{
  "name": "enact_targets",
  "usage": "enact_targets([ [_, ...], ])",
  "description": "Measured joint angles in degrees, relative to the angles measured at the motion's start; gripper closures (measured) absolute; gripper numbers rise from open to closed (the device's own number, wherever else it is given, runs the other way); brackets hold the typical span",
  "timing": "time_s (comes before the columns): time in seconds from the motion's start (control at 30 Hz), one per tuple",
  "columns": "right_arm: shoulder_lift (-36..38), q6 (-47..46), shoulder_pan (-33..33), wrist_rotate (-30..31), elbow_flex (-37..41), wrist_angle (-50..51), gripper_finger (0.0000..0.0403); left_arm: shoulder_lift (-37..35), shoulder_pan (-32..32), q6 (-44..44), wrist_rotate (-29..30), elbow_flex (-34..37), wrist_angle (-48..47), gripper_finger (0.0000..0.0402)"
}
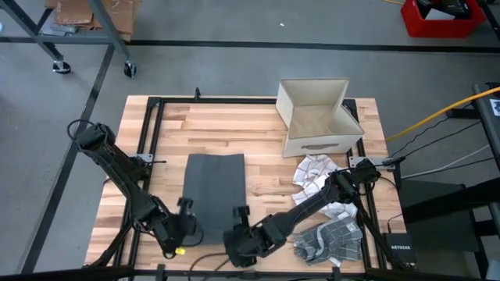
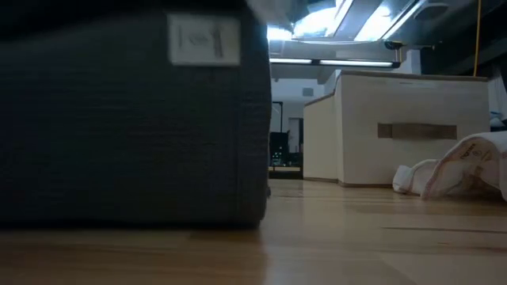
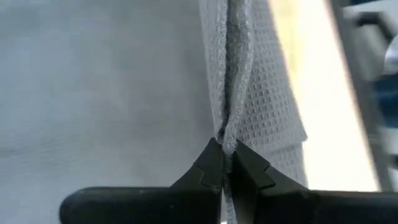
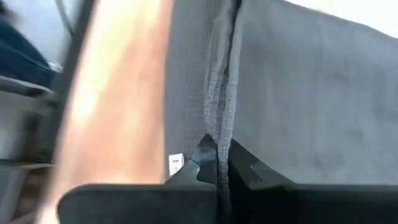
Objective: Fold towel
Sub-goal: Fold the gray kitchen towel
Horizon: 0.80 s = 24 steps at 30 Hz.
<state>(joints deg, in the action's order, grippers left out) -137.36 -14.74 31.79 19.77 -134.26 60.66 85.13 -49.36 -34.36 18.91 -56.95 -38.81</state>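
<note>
left wrist view: left gripper (image 3: 225, 163) clenched on the towel (image 3: 249, 93) hem, two layers pinched together between the fingertips, so an edge is doubled here. right wrist view: right gripper (image 4: 217, 163) likewise clamped on the hem, white label showing just beside it.

high view: left gripper (image 1: 181, 224) and right gripper (image 1: 241, 232) sit at the two near corners of the dark towel (image 1: 212, 187), which lies as a tall rectangle mid-table (image 1: 258, 129), long axis running away from the arms. both arms reach in low from the sides so each holds one corner. my read: pinching both near corners lets the pair lift and carry that edge over to the far edge w/o skewing. low view: towel (image 2: 135, 119) fills the left half of the frame close up, label up top, so the near edge looks raised off the wood, can't tell how far.

judgement: mid-fold, prob one fold already in given the doubled hem; next move needs both arms to travel evenly or the edges won't line up.

counts: 1 dark towel in work, 2 grippers both on it. right side: 1 open box (image 1: 316, 117) at the far edge, prob the drop bin. near it 1 crumpled white patterned cloth (image 1: 312, 172) and 1 grey checked cloth (image 1: 332, 238) beside the right arm, likely waiting; could be more in the heap, can't separate.
</note>
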Motion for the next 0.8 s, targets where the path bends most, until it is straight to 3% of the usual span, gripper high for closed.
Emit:
enact_targets([
  [0.23, 0.0, 0.04, -4.0, 1.74, 0.0, 5.12, 0.0398, -1.54, 3.51, -0.97, 8.23, 0.0, -10.6, 0.04],
  [0.8, -1.32, 3.43, -13.85, -1.88, 0.12, 9.12, 0.0387, -1.54, 12.06, 6.69, 9.86, 3.63, -11.62, 0.0385],
])
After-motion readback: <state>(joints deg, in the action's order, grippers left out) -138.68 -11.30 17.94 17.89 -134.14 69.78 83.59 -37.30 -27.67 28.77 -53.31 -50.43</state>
